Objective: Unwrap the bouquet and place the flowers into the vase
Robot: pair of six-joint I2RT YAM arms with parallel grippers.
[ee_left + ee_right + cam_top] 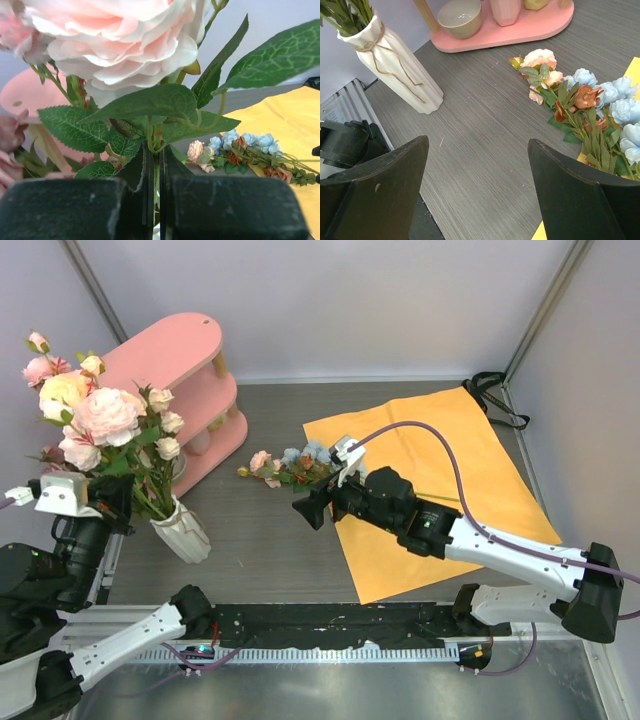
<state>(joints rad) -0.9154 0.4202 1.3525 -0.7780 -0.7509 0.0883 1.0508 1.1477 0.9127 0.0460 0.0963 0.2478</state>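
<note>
Two claws differ: the left claw (pixel 156 172) is pressed together on a green stem of the flowers (pixel 100 415), which stand in the vase (pixel 185 530) tied with twine (pixel 370 46). The right claw (pixel 477 145) hovers spread above the table (pixel 485 125), near a blue-and-peach sprig (pixel 580 100) lying partly on the orange sheet (pixel 440 470). A bowl (pixel 460 17) sits on the pink shelf (pixel 190 380).

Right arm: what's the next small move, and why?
Probably slide the right gripper sideways over the stems of the loose flowers and lower it onto them. Its jaws stand open and empty above bare table. The flowers lie just beside it at the edge of the orange sheet. The left gripper is busy, shut on the bunch standing in the vase.
</note>
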